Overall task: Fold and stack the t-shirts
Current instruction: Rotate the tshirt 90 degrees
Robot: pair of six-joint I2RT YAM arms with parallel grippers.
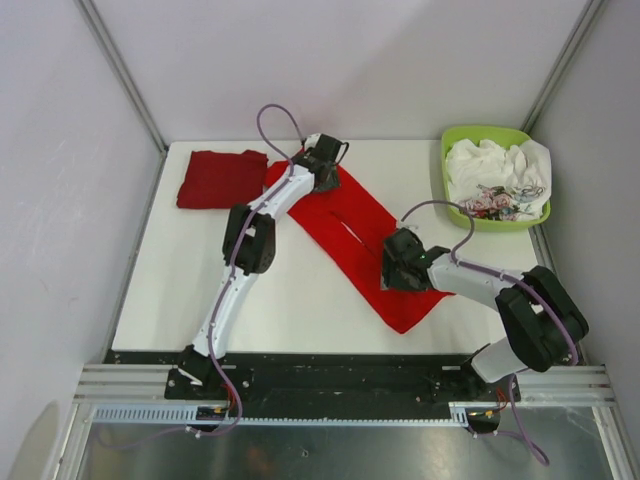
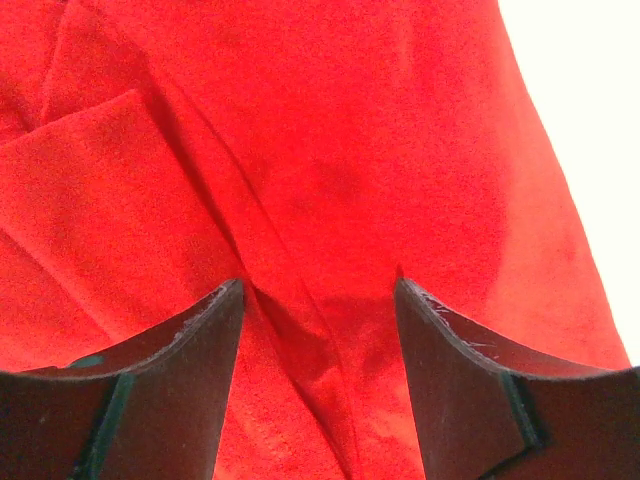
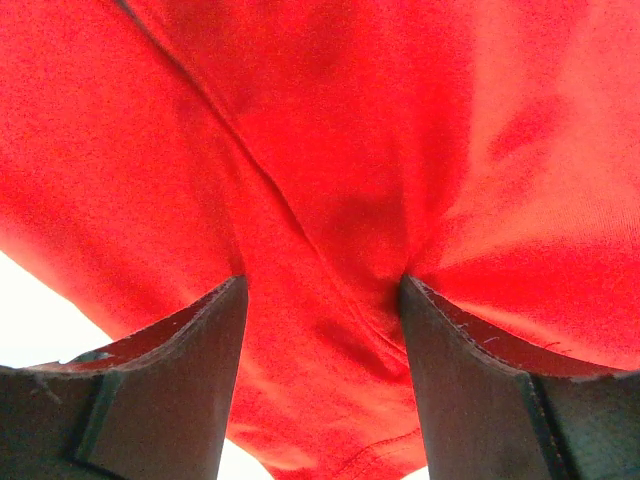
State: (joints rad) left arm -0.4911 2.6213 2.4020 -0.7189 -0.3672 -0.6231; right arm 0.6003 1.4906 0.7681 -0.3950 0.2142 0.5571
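The bright red t-shirt lies as a long folded strip, running diagonally from the far middle of the table to the near right. No print shows on it. The plain darker red t-shirt lies folded at the far left. My left gripper is down on the strip's far end, with its jaws apart over a crease in the red cloth. My right gripper is down on the strip's near part, with its jaws apart over the cloth close to the hem. Neither gripper has closed on the cloth.
A lime-green basket stands at the far right corner, holding white and patterned cloth. Bare white table lies left of the strip. Grey walls enclose the table's far and side edges.
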